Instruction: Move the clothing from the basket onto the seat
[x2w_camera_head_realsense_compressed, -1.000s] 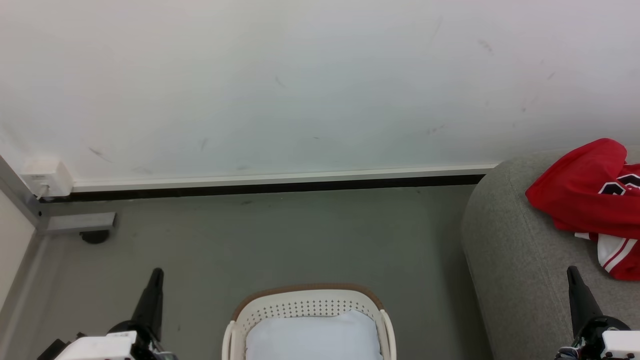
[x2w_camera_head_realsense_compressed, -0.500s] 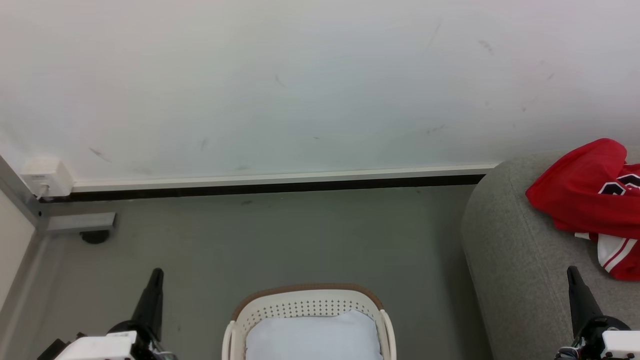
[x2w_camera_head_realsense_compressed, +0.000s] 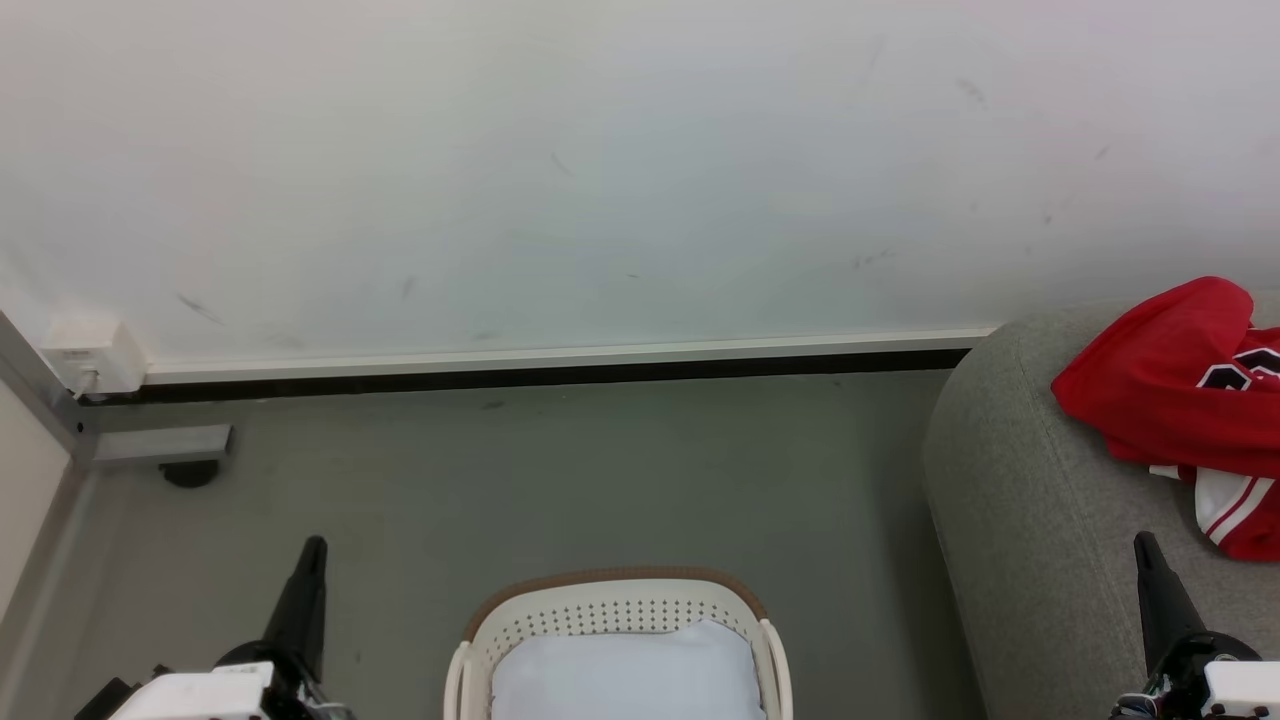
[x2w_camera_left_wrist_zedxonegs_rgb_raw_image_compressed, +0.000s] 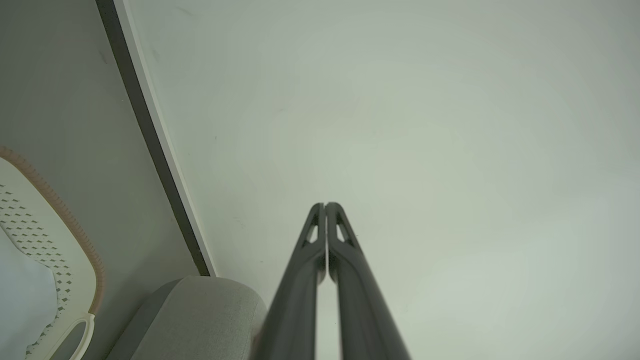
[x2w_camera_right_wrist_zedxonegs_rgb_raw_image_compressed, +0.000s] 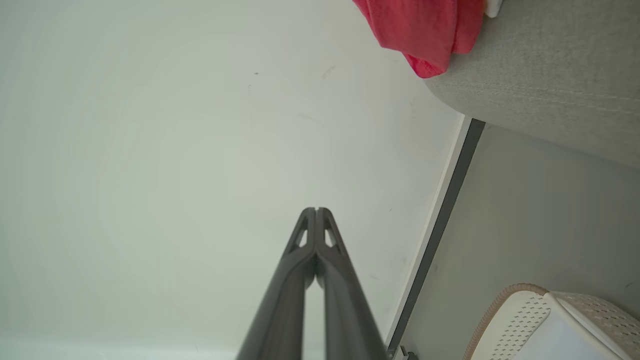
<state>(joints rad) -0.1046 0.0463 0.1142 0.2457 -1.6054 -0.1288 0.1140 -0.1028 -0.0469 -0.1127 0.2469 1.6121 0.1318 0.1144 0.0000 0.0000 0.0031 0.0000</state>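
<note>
The red jersey (x2w_camera_head_realsense_compressed: 1170, 400) stays on the seat (x2w_camera_head_realsense_compressed: 1020, 520) past the closed, empty right gripper (x2w_camera_head_realsense_compressed: 1143, 542), the left gripper (x2w_camera_head_realsense_compressed: 315, 545) closed too, so the job looks done.

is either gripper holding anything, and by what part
Nothing is held: the left gripper and right gripper are both shut and empty; the clothing lies on the seat.
</note>
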